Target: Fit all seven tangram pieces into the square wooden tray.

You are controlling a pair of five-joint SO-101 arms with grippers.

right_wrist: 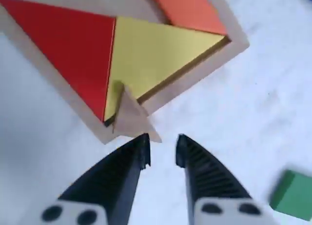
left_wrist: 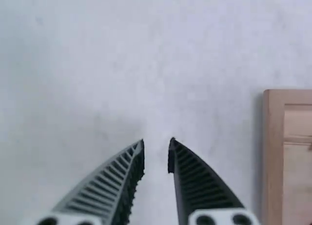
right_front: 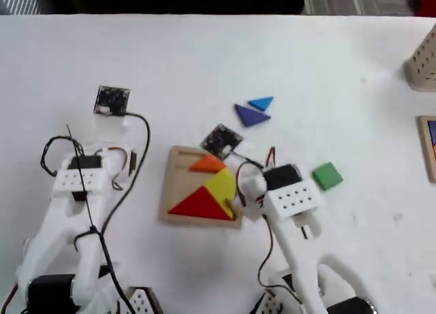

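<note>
White tabletop carries the square wooden tray between the arms. Inside, a red triangle lies with its long side along the near rim, tip pointing away. A yellow triangle touches it (orange piece beyond). The right gripper, slightly parted and empty, hangs just off the tray's corner. The left gripper, likewise parted, hangs over bare table.
</note>
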